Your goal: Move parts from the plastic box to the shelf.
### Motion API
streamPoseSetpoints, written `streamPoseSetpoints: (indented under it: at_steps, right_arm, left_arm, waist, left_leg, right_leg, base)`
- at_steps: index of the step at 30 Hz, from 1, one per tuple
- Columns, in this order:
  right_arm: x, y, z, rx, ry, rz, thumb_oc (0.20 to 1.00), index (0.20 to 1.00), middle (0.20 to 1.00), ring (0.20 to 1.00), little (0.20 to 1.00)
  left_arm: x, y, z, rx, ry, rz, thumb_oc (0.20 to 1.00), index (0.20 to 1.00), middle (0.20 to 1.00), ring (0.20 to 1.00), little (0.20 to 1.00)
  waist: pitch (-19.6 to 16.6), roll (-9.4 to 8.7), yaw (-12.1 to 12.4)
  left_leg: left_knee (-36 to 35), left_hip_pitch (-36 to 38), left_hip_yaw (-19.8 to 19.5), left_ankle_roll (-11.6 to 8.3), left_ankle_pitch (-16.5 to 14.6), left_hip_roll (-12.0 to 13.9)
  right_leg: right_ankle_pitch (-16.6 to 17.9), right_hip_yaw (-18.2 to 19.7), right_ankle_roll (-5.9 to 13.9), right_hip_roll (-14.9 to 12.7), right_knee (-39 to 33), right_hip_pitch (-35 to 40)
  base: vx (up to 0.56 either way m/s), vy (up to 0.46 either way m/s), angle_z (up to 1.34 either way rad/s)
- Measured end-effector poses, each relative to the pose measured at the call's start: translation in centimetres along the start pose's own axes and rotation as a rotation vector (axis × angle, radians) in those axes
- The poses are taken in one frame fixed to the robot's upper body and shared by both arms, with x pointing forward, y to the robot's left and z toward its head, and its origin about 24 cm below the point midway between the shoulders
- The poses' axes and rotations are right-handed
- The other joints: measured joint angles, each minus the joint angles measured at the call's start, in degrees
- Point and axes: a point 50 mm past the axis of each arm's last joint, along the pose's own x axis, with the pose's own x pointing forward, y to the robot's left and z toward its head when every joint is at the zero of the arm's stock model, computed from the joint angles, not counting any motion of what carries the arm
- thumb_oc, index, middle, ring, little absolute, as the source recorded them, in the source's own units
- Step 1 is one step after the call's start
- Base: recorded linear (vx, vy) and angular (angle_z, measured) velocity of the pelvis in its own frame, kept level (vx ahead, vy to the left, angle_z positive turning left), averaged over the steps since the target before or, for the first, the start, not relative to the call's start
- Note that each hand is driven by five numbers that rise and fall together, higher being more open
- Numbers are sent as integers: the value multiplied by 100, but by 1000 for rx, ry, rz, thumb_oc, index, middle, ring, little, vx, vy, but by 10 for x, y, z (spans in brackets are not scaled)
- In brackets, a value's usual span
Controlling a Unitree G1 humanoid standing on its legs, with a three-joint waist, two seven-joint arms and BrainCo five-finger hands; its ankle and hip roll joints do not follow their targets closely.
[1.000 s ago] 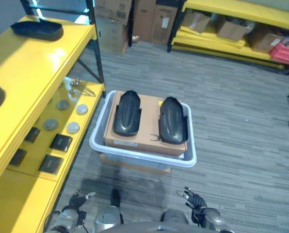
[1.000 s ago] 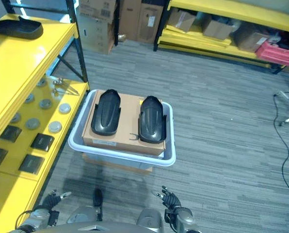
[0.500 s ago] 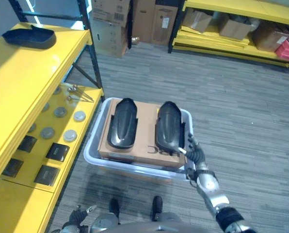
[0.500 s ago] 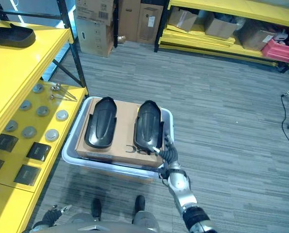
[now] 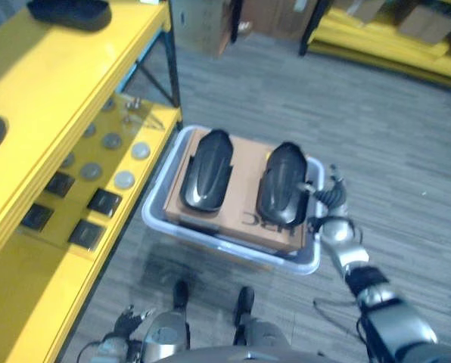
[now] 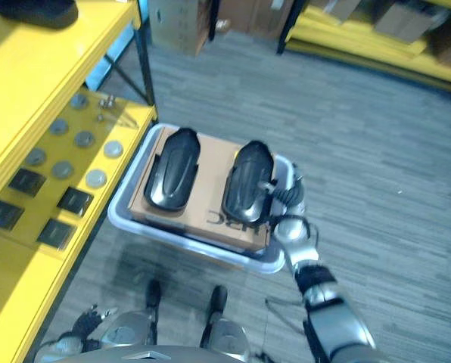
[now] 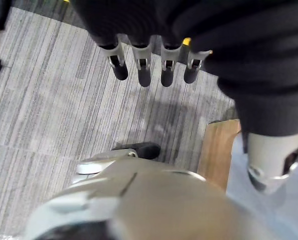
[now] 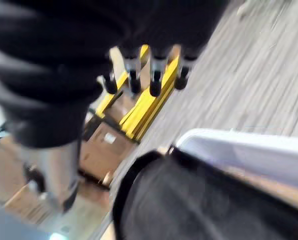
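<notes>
Plastic box (image 5: 159, 219) sits on a cardboard box at centre, just beside the yellow shelf (image 5: 51, 83) at 9 o'clock. Inside it a cardboard carton (image 5: 244, 189) carries two black parts side by side: left part (image 5: 207, 169), right part (image 5: 281, 184).

Right hand (image 5: 333, 198) at the box's 3 o'clock rim, next to the right part; fingers straight and relaxed, holding nothing. Contact with the part cannot be told.

Left hand (image 5: 127, 321) low at 7 o'clock, over the floor, fingers extended and loose, nothing in it.

Shelf top holds another black part (image 5: 69, 12) at 11 o'clock. Lower shelf level shows round discs (image 5: 123, 180) and dark square pads (image 5: 104, 201).
</notes>
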Motion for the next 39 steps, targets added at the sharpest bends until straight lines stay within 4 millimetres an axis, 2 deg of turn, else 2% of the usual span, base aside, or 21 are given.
streamPoseSetpoints:
  at_steps: [2, 4, 7, 10, 11, 12, 13, 14, 23, 29, 32, 33, 36, 38, 39]
  right_arm:
    - [17, -13, 16, -22, -2, -74, 1000, 1000, 1000, 1000, 1000]
    - [23, -15, 25, -26, -2, -99, 1000, 1000, 1000, 1000, 1000]
    - [24, -14, 22, -68, 42, -121, 1000, 1000, 1000, 1000, 1000]
    - [24, -12, 16, -97, 91, -96, 1000, 1000, 1000, 1000, 1000]
    - [24, -11, 15, -107, 104, -80, 633, 633, 633, 633, 633]
    - [23, -8, 12, -132, 125, -45, 473, 473, 473, 473, 473]
    - [23, -7, 10, -149, 141, -20, 388, 388, 388, 388, 388]
    - [25, -6, 9, -185, 159, 37, 200, 200, 200, 200, 200]
    - [25, -13, -14, -230, 308, 88, 200, 200, 200, 200, 200]
    - [-11, 1, -69, -261, 454, 165, 200, 200, 200, 200, 200]
    - [-30, 0, -95, -272, 511, 184, 200, 200, 200, 200, 200]
    - [-31, 0, -96, -273, 513, 185, 200, 200, 200, 200, 200]
    - [-51, -2, -115, -285, 520, 209, 200, 200, 200, 200, 200]
    - [-67, -6, -117, -306, 409, 249, 200, 200, 200, 200, 200]
    - [-71, -6, -115, -317, 366, 258, 200, 200, 200, 200, 200]
  left_arm:
    - [5, -2, 19, -6, -42, -21, 1000, 1000, 1000, 1000, 1000]
    - [7, -4, 28, -22, -64, -31, 1000, 1000, 1000, 1000, 1000]
    - [9, -5, 40, -45, -98, -45, 1000, 1000, 1000, 1000, 1000]
    - [9, -5, 41, -59, -101, -47, 1000, 1000, 1000, 1000, 1000]
    - [9, -6, 42, -55, -102, -51, 1000, 1000, 1000, 1000, 1000]
    - [9, -6, 42, -52, -103, -57, 1000, 1000, 1000, 1000, 1000]
    - [9, -7, 42, -50, -103, -60, 1000, 1000, 1000, 1000, 1000]
    - [9, -7, 42, -49, -105, -69, 1000, 1000, 1000, 1000, 1000]
    - [9, -8, 44, -49, -125, -74, 1000, 1000, 1000, 1000, 1000]
    - [6, -7, 33, -54, -103, -69, 1000, 1000, 1000, 1000, 1000]
    - [5, -3, 31, -119, -113, -45, 1000, 1000, 1000, 1000, 1000]
    - [5, -3, 32, -121, -115, -42, 1000, 1000, 1000, 1000, 1000]
    - [4, 12, 47, -154, -176, 8, 1000, 1000, 1000, 1000, 1000]
    - [-7, 30, 87, -152, -363, 48, 1000, 1000, 1000, 1000, 1000]
    - [-12, 35, 101, -145, -423, 57, 1000, 1000, 1000, 1000, 1000]
  waist:
    - [279, 121, 68]
    - [538, 226, 63]
    - [720, 326, 58]
    - [729, 340, 59]
    - [729, 340, 59]
    - [729, 339, 59]
    - [729, 339, 51]
    - [729, 339, 25]
    - [704, 316, 61]
    - [-2, 198, 50]
    - [-268, 88, 43]
    - [-286, 81, 39]
    - [-548, -128, -3]
    - [-752, -292, -17]
    - [-816, -328, -46]
  left_leg:
    - [1, -236, -13, 84, 108, -44]
    - [1, -275, -59, 100, 141, -82]
    - [0, -304, -124, 103, 146, -112]
    - [-1, -307, -138, 103, 145, -120]
    - [-1, -307, -139, 103, 145, -121]
    - [-1, -307, -139, 103, 145, -122]
    - [-1, -304, -136, 103, 145, -122]
    - [-2, -294, -133, 100, 144, -118]
    - [-3, -180, -293, -7, 207, -63]
    - [-4, -94, -291, 11, 156, -63]
    - [-25, 41, -293, 16, 99, -58]
    - [-31, 42, -293, 16, 97, -56]
    - [-38, 154, -286, 30, 44, -12]
    - [-40, 323, -273, 4, 22, 40]
    - [-41, 342, -274, -2, 9, 50]
  right_leg:
    - [98, 8, -24, -38, 29, -227]
    - [126, -8, -38, -75, 29, -239]
    - [130, -57, -42, -105, 29, -236]
    - [130, -83, -43, -118, 29, -231]
    - [130, -84, -42, -120, 29, -230]
    - [130, -84, -42, -123, 29, -230]
    - [130, -83, -42, -123, 28, -230]
    - [128, -85, -40, -123, 27, -220]
    - [101, -237, -44, -74, -10, -20]
    - [64, -251, -44, -76, 1, 78]
    - [16, -262, -29, -72, 17, 215]
    - [12, -262, -29, -71, 16, 213]
    - [-55, -267, -55, -33, -9, 331]
    - [-91, -271, -60, 9, -7, 502]
    - [-126, -270, -59, 18, -10, 564]
  base:
    - [-139, 51, 7]
    - [-111, 44, 14]
    - [-48, 39, 12]
    - [-42, 48, 4]
    - [-39, 36, 1]
    - [-31, 24, -1]
    - [-32, -14, -2]
    - [-30, -40, -3]
    - [-20, -44, 9]
    - [20, -44, 1]
    - [19, -79, -1]
    - [19, -80, -1]
    - [1, -65, 2]
    - [-58, -86, -2]
    - [-72, -58, -5]
